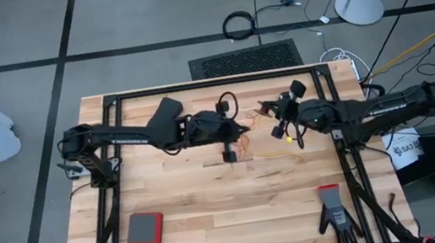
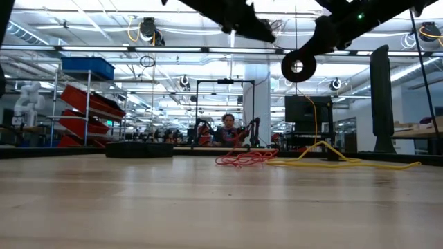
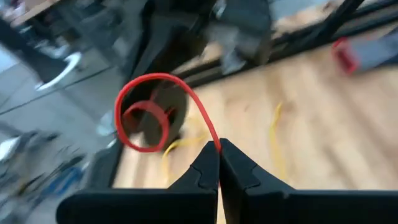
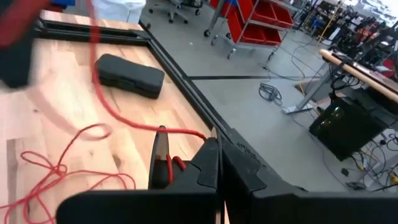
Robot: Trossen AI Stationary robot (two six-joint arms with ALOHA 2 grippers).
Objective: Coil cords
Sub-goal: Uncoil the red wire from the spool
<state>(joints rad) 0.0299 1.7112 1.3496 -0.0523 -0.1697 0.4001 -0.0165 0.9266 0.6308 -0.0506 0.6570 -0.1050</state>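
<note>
Both arms reach in over the middle of the wooden table (image 1: 214, 216), raised above its surface. The left gripper (image 3: 219, 163) has its fingers pressed together on the reddish-orange cord (image 3: 186, 93), which rises from the fingertips and curls round in a loop in front of a black reel (image 3: 163, 115). More of this cord lies on the boards in a loose tangle near the table's centre (image 2: 239, 158), and in the high view it shows as thin red strands (image 1: 246, 143) just beside the left gripper (image 1: 239, 125). The right gripper (image 4: 219, 149) is also closed, and a stretch of reddish-orange cord (image 4: 134, 124) runs up to its fingertips, though whether the fingers actually pinch it cannot be told. The yellow cord (image 2: 346, 162) lies slack on the table to the right of the red tangle, with one strand climbing from it to a black reel with a pale centre (image 2: 297, 67) that hangs under the arms. From above, this cord (image 1: 277, 154) trails across the boards below the right gripper (image 1: 279, 125). Nearer the front edge lie a red and grey pad (image 1: 145, 229) on the left and a black glove with a red cuff (image 1: 334, 211) on the right. A dark case (image 4: 129, 75) rests by the table's edge.
</note>
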